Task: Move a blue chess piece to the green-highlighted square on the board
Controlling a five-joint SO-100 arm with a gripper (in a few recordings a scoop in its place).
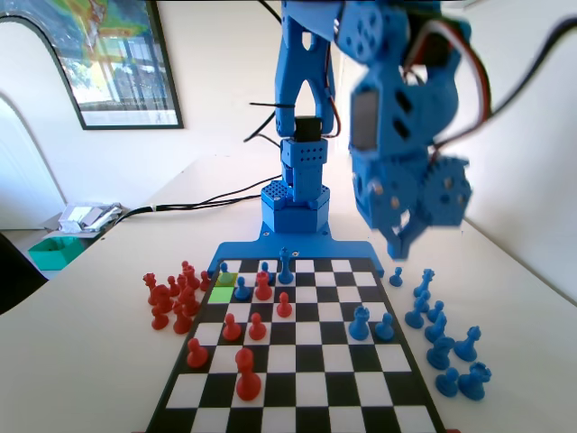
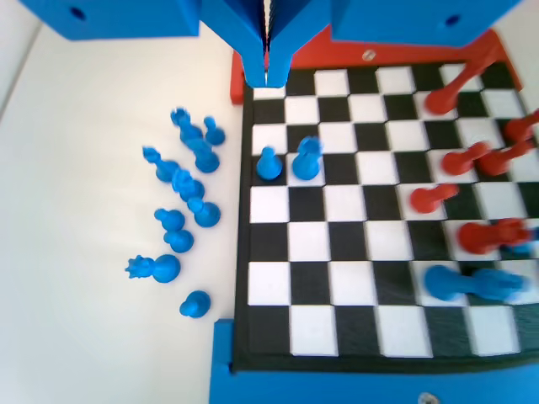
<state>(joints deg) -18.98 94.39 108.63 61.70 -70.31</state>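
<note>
My gripper [image 2: 267, 71] hangs from the top centre of the wrist view with its jaws pressed together and nothing between them. Its tip sits over the board's [image 2: 354, 353] upper left corner. In the fixed view the gripper [image 1: 399, 245] is at right of centre, raised well above the table [image 1: 81, 361], over the board's far right edge.

The blue pawn [image 2: 269, 164] stands on the board in the left-centre of the wrist view, just beside a taller blue piece [image 2: 306, 160] to its right. In the fixed view the pawn [image 1: 385, 327] is right of centre, with that taller piece [image 1: 360, 322] on its left.

The green square [image 1: 221, 294] lies left of centre in the fixed view, among the red pieces [image 1: 171, 298]. Spare blue pieces [image 2: 181, 219] cluster on the table at the left of the wrist view.
</note>
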